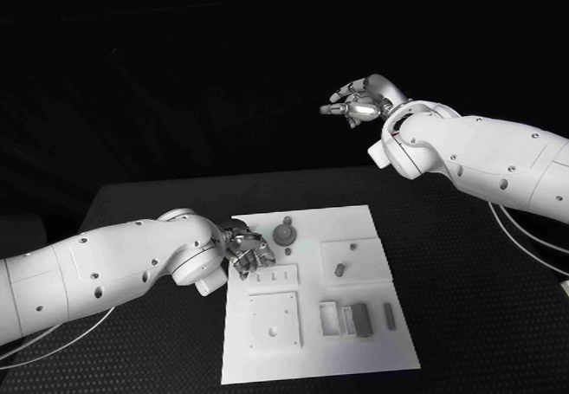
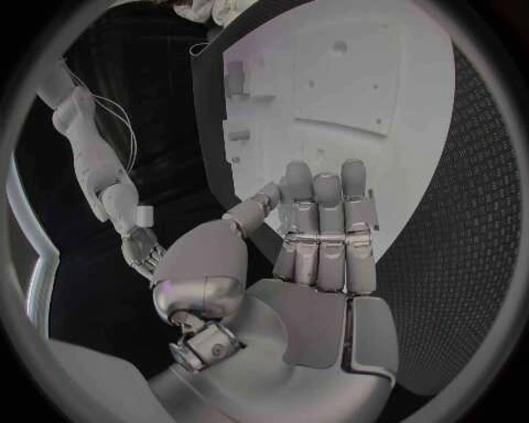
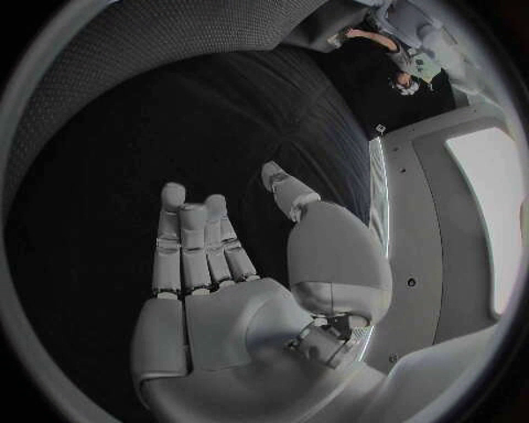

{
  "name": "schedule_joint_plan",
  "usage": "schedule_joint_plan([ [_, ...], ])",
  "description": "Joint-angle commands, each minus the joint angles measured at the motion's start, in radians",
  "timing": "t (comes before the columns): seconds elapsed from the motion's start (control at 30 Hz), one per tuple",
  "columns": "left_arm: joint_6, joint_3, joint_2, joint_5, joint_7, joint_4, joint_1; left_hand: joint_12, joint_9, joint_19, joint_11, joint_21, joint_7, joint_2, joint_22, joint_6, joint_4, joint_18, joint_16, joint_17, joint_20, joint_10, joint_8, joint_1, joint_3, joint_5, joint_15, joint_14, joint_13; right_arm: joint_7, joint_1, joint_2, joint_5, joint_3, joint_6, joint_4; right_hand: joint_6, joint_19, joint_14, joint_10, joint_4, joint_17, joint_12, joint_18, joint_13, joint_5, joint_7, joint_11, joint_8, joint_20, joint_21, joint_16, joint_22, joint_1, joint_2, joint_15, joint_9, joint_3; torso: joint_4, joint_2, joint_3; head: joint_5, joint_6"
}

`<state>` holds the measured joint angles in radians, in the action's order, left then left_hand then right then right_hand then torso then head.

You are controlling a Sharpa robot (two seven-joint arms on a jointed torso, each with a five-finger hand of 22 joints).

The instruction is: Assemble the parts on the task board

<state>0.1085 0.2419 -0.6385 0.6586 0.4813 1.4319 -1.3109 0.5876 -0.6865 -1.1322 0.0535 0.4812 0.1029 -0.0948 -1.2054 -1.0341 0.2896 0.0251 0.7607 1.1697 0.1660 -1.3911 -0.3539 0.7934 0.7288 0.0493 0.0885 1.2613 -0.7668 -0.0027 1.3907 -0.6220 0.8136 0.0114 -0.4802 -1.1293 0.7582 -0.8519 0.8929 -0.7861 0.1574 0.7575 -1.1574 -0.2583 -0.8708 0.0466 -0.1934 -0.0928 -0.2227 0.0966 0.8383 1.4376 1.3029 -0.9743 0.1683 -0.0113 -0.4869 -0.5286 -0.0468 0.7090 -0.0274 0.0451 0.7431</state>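
Task board [image 1: 315, 291], white plate, lies mid black table [image 1: 489, 311], long side running away from the robot. Left hand [image 1: 247, 252] sits over the board's far-left corner area, fingers pointing down toward the plate beside the round grey part [image 1: 285, 234]; in the left wrist view the left hand [image 2: 320, 238] has fingers straight, side by side, narrow gap between them, thumb out to the side, nothing held, fingertips hovering above the board [image 2: 353, 79]; cannot tell if they touch it. Round grey part stands near the board's far edge, just beside the left hand. Small grey oval part [image 1: 340, 269] lies in a raised square block at the board's right-middle. Grey upright block part [image 1: 360, 320] stands in a frame near the board's near-right, with a thin dark slot-shaped part [image 1: 389, 313] just right of it. Plain white square block [image 1: 274, 320] sits at the board's near-left. Right hand [image 1: 361, 101] is raised well away from the board, beyond its far-right side, above the table's back edge; right wrist view shows the right hand [image 3: 237, 291] with palm flat, fingers extended close together, thumb apart, holding nothing.
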Motion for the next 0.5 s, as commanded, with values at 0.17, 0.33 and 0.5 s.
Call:
schedule_joint_plan([
  [0.17,0.032,-0.001,0.018,0.035,0.015,-0.006,0.022,0.136,-0.018,-0.058,0.013,0.06,-0.059,-0.014,-0.061,-0.056,0.0,0.025,0.168,-0.023,0.038,-0.001,0.02,-0.008,0.027,0.003,0.059,0.01,-0.107,0.022,0.0,0.01,-0.018,0.0,0.035,-0.002,0.005,0.006,-0.005,0.002,0.008,-0.003,0.004,0.001,0.004,0.004,-0.01,-0.001,-0.006,0.004,-0.005,-0.005,-0.001,-0.002,-0.012,0.0,0.001,0.002,0.0022,0.0,0.0007,0.005,0.009],
  [0.33,0.037,-0.001,0.023,0.058,0.014,-0.006,0.025,0.172,-0.026,-0.069,0.019,0.069,-0.063,-0.013,-0.078,-0.066,0.002,0.021,0.233,-0.066,0.049,0.002,0.028,-0.02,0.035,0.012,0.068,0.0,-0.125,0.019,0.0,0.013,-0.018,0.0,0.029,-0.008,0.007,0.012,-0.01,0.005,0.012,-0.01,0.011,0.0,0.014,0.004,-0.01,-0.001,-0.008,0.007,-0.01,-0.011,-0.002,-0.002,-0.021,0.0,0.001,0.003,-0.0002,-0.001,0.0,0.008,0.013],
  [0.5,0.05,-0.001,0.024,0.159,0.016,0.0,0.028,0.184,-0.022,-0.073,0.017,0.071,-0.061,-0.012,-0.086,-0.067,0.001,0.018,0.264,-0.095,0.055,0.005,0.04,-0.021,0.039,0.013,0.073,-0.008,-0.128,0.022,-0.001,0.012,-0.026,0.001,0.037,-0.016,0.0,0.077,-0.047,0.022,0.021,-0.088,0.109,0.01,0.118,0.004,-0.015,-0.008,-0.012,0.031,-0.084,-0.124,-0.035,0.01,-0.023,0.01,0.003,-0.008,-0.0007,-0.001,0.0002,0.009,0.016],
])
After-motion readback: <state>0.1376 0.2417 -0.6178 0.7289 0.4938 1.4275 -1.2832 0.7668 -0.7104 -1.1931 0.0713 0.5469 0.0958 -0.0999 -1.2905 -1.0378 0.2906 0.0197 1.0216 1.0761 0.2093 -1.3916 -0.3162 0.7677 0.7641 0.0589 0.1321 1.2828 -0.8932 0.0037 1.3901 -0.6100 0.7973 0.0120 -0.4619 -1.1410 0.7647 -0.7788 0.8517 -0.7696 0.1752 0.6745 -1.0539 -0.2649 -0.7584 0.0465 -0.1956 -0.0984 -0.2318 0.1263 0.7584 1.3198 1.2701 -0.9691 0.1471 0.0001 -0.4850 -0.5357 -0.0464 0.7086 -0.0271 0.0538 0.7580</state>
